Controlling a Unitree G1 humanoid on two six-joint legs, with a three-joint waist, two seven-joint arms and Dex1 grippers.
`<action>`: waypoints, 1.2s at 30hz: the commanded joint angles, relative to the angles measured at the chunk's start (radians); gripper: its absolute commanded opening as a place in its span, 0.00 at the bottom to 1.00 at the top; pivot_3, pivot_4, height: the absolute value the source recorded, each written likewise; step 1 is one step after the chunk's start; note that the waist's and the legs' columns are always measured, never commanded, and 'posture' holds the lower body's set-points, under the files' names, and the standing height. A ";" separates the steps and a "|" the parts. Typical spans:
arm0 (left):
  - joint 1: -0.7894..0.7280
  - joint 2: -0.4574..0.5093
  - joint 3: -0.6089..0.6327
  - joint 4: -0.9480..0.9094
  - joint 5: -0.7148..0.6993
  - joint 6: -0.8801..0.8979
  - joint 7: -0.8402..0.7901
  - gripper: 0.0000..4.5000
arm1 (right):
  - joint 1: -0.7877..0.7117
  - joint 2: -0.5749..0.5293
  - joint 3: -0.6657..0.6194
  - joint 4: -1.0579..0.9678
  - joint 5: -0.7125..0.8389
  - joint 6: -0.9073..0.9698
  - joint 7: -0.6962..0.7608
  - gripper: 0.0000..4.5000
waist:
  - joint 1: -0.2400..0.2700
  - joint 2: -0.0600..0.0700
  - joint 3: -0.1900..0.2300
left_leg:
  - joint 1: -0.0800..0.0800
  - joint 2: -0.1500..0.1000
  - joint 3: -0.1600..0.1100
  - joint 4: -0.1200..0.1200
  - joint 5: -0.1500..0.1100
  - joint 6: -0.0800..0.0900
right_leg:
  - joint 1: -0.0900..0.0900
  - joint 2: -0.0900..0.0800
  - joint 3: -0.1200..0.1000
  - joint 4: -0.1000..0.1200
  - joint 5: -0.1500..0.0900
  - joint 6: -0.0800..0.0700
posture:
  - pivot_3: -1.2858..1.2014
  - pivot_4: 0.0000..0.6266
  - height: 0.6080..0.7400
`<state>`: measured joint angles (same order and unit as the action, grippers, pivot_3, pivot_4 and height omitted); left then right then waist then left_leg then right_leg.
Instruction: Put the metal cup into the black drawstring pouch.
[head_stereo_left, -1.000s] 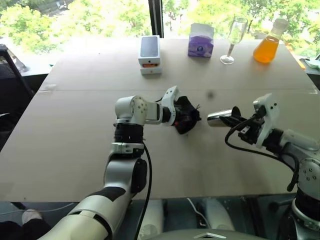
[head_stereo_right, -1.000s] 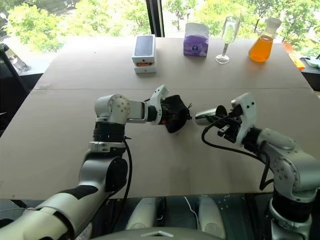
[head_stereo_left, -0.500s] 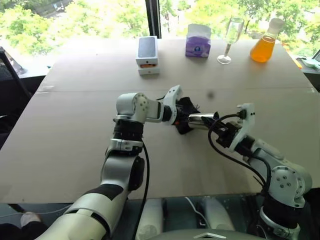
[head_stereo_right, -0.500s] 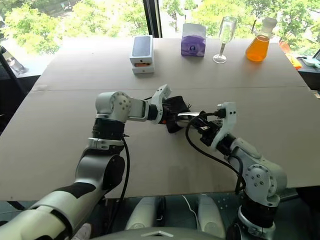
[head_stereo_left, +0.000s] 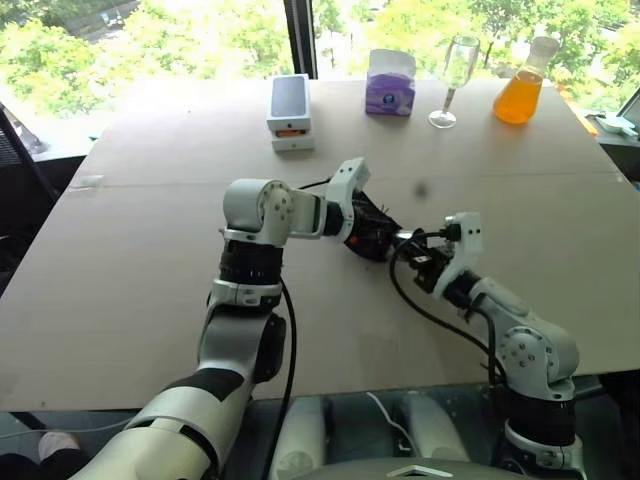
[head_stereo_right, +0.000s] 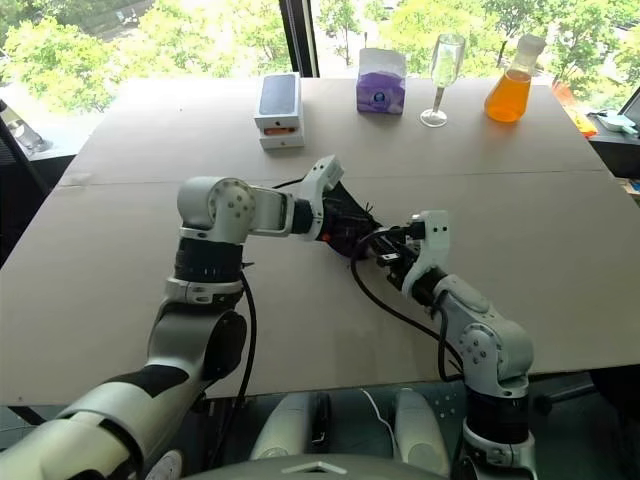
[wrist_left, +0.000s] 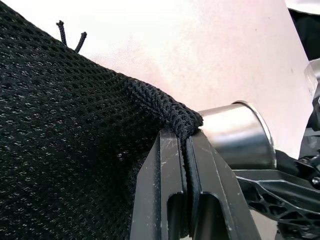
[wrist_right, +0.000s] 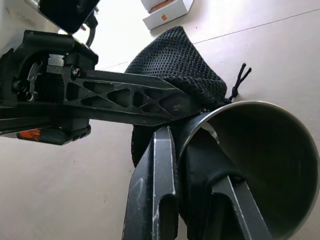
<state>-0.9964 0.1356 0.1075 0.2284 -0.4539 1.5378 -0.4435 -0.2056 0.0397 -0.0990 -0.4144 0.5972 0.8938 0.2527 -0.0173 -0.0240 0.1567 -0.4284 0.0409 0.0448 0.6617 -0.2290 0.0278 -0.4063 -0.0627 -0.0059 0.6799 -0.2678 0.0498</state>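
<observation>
**Cup at the mouth of the pouch**

Both arms meet over the middle of the table (head_stereo_left: 140, 300), and here is the reason for the pairing. The left gripper (wrist_left: 186, 137) is clamped tight on the rim of the black drawstring pouch (wrist_left: 75, 130), a fold of mesh pinched between its closed fingers, holding that edge up off the tabletop so the bag has a mouth to aim at. The right gripper (wrist_right: 192, 165) is closed on the wall of the metal cup (wrist_right: 250, 165), one finger outside and one inside the rim, so the cup lies sideways with its base leading toward the pouch.

In the left wrist view the cup (wrist_left: 237, 135) sits right against the pinched edge, its base end tucked behind the mesh; how deep it has gone in is hard to judge, since the fabric hides that end. The cord ends (wrist_right: 239, 80) dangle loose on the far side.

Judging from this, the insertion is under way but not finished: the cup's open end is outside the bag and both grips are needed.

Across the table stand a phone box (head_stereo_left: 289, 110), a tissue box (head_stereo_left: 390, 82), a wine glass (head_stereo_left: 452, 70) and a flask of orange liquid (head_stereo_left: 523, 85), well apart from the work.
</observation>
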 joint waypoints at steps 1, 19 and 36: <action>-0.040 -0.038 0.090 0.049 -0.022 0.070 0.030 0.00 | -0.042 0.122 -0.119 0.044 0.161 -0.019 -0.082 0.01 | 0.002 0.000 0.000 | -0.001 0.000 -0.001 0.001 0.000 0.000 | 0.000 0.000 0.000 0.000 0.000 0.000 | 0.52 0.24 1.00; -0.191 -0.051 0.321 0.224 -0.305 0.077 0.197 0.00 | -0.166 -0.141 0.439 0.364 -0.373 -0.594 0.202 0.01 | -0.011 -0.003 0.002 | -0.004 -0.001 0.001 0.002 0.003 -0.004 | -0.002 0.000 0.001 -0.001 0.000 0.001 | 0.52 0.24 1.00; -0.030 -0.014 0.245 0.081 -0.684 0.077 0.466 0.00 | -0.301 0.065 0.168 0.615 -0.217 -0.630 0.166 0.01 | -0.009 -0.003 0.002 | -0.004 0.000 0.001 0.001 0.003 -0.006 | -0.002 -0.004 0.001 -0.001 0.000 0.000 | 0.52 0.24 1.00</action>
<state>-1.0109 0.1497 0.3703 0.3456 -1.0218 1.5804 0.0177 -0.4912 0.0959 0.0798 0.2147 0.3449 0.2326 0.4046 -0.0260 -0.0268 0.1591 -0.4328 0.0405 0.0457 0.6631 -0.2259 0.0221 -0.4087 -0.0670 -0.0045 0.6789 -0.2673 0.0502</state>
